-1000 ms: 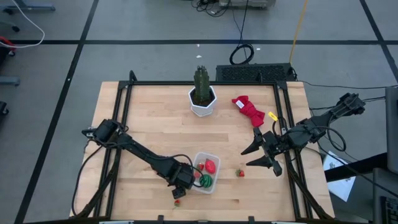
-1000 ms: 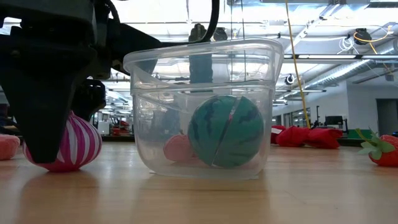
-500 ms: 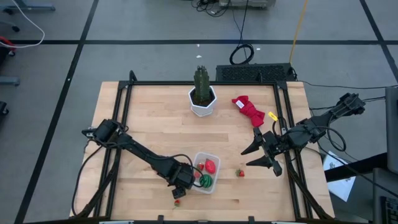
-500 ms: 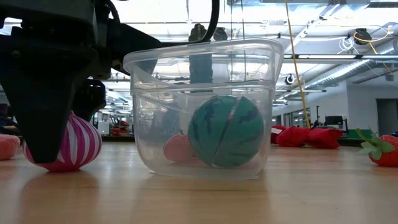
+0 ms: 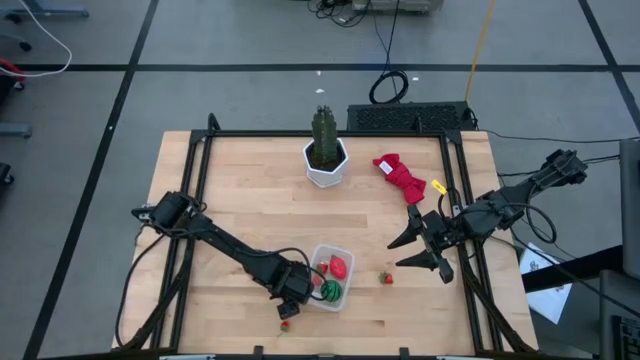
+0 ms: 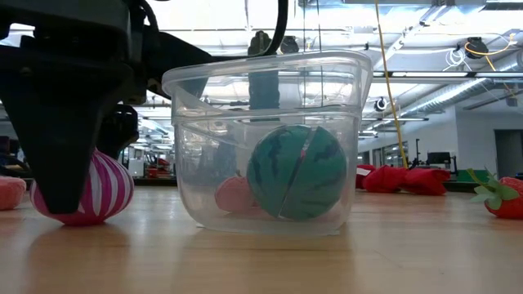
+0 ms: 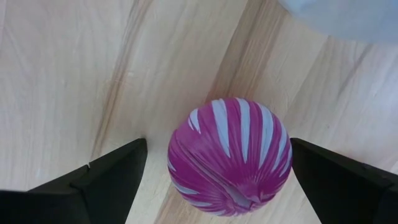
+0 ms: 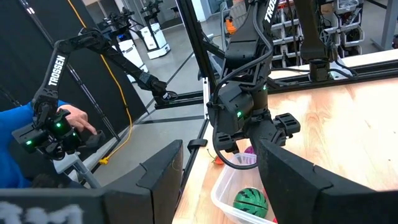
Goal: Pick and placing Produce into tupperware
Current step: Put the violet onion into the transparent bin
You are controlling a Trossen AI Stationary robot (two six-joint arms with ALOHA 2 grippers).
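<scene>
Landmark: the clear tupperware, near the front edge of the wooden table.

Left gripper: down at the table just beside the tupperware's left wall. Fingers spread wide apart, straddling a magenta-and-white striped ball. Ball sits on the wood between the fingers with a gap on the left side only; the right finger's tip is up against its edge. In the low view the same ball rests on the table left of the tupperware, partly hidden behind the dark gripper body.

Inside the tupperware: green striped watermelon ball at the front, and a pink rounded piece behind it, seen through the wall. From above, a red piece lies in the far half of the tupperware, the green ball in the near half.

Outside the tupperware: a small red bit in front of its left corner, near the table edge. A toy strawberry to its right, apart from it; in the low view it shows at the right border. A pink piece at the low view's left border.

Right gripper: well to the right of the tupperware, by the table's right rail, above the surface, fingers splayed open, holding nothing.

Beyond the tupperware, towards the back: cactus in a white hexagonal pot; red cloth bundle to the pot's right.

Right wrist view: a person's hand in a blue sleeve on a handheld device, off the table.
</scene>
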